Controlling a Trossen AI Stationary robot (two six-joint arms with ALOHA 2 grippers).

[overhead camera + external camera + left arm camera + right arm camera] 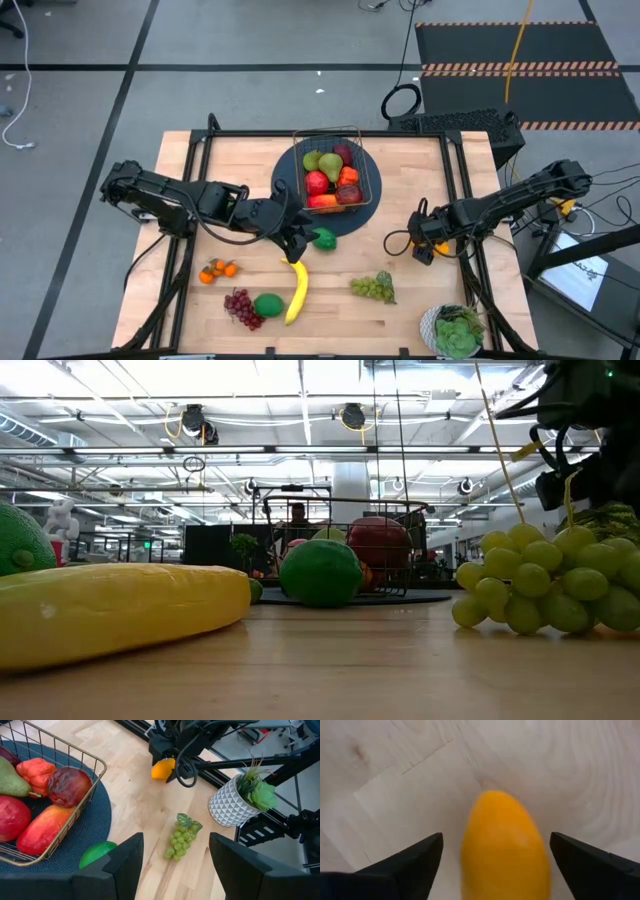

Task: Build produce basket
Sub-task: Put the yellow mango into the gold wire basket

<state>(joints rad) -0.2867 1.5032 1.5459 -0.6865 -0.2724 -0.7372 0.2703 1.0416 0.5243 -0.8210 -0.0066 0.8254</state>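
The wire basket (326,131) stands on a round dark-blue mat (288,185) at the table's far middle, holding red apples, a green pear and other produce. My left gripper (298,243) hovers open above the mat's near edge, beside a lime (324,238), with nothing between its fingers (125,865). My right gripper (430,243) points down, open, at the table's right. Its fingers (415,860) stand on either side of a yellow-orange fruit (505,850) that lies on the wood, with a gap on both sides.
Loose on the near half of the table lie a banana (296,290), green grapes (373,288), purple grapes (242,308), a green fruit (268,305) and small oranges (217,269). A potted plant (455,330) stands at the near right corner.
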